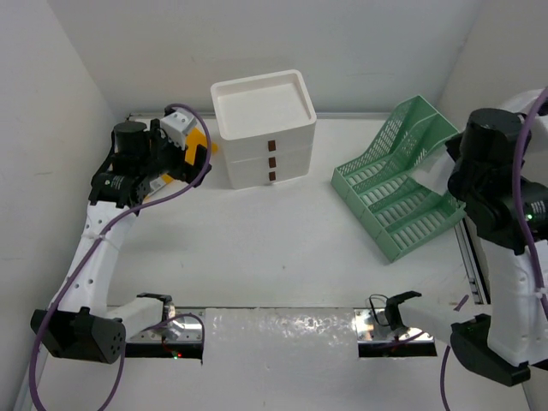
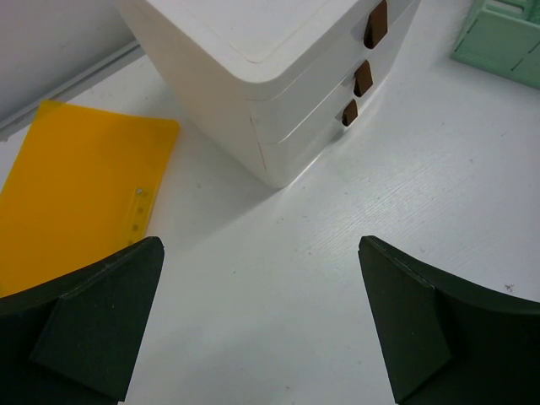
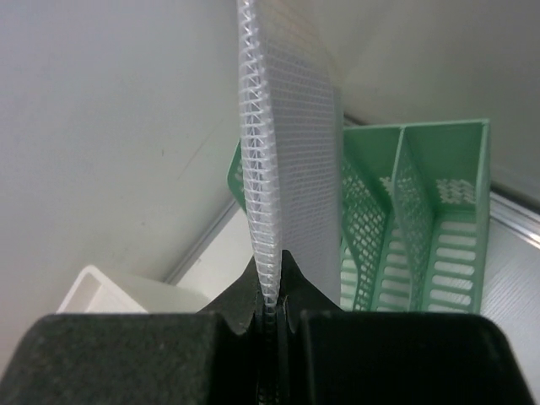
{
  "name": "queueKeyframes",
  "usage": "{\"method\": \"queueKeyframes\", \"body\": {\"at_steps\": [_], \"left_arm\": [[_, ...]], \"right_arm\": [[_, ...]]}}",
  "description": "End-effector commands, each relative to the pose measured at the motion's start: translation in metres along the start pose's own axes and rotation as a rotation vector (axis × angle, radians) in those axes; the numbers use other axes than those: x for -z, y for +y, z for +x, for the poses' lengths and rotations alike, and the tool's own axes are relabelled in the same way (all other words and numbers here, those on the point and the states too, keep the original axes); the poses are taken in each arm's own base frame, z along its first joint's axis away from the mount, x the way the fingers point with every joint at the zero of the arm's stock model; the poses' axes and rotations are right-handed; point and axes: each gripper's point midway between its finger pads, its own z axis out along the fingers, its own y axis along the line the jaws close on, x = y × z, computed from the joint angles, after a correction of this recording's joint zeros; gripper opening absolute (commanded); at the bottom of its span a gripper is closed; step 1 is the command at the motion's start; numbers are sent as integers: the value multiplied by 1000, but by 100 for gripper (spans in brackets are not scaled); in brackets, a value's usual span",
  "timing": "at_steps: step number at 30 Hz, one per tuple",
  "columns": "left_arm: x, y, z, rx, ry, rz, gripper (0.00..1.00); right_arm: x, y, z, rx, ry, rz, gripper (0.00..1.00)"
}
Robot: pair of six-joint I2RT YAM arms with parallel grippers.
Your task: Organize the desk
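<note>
The white desk (image 1: 282,248) carries a white three-drawer unit (image 1: 264,128) and a green mesh file rack (image 1: 398,180). My left gripper (image 2: 260,253) is open and empty, high over the desk (image 2: 278,278) to the left of the drawer unit (image 2: 270,76). A yellow folder (image 2: 76,186) lies flat to its left and shows partly under the arm in the top view (image 1: 199,141). My right gripper (image 3: 272,270) is shut on a white mesh pouch (image 3: 287,143), held on edge and upright, in front of the green rack (image 3: 422,219). In the top view the right arm hides that gripper.
Walls close in the desk at the left, back and right. Silver rails run along the edges (image 1: 467,257). A white textured strip (image 1: 282,330) covers the near rail between two black clamps (image 1: 158,300) (image 1: 394,306). A corner of the rack shows in the left wrist view (image 2: 502,38).
</note>
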Motion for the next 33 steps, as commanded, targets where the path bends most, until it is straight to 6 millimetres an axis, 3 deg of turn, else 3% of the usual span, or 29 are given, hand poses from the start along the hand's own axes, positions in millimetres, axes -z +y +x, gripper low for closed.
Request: {"method": "queueKeyframes", "body": {"at_steps": [1,5,13,16,23,27,33], "left_arm": [[7,1,-21,-16,-52,-8,100],[8,0,-19,-21,-49,-9,100],[6,2,-18,-29,-46,-14,100],[4,3,-17,-26,-42,-12,100],[1,3,-18,-16,-41,-8,100],[3,4,-22,-17,-45,-14,100],[6,7,-27,-24,-52,-30,100]], "right_arm": [[-9,33,25,-73,92,-83,0],[-14,44,47,-56,162,-99,0],[-19,55,54,-46,173,-136,0],[-15,62,45,-49,164,-175,0],[6,85,-2,-127,109,-283,0],[8,86,-9,-138,95,-290,0],[6,82,-3,-102,86,-294,0]]}}
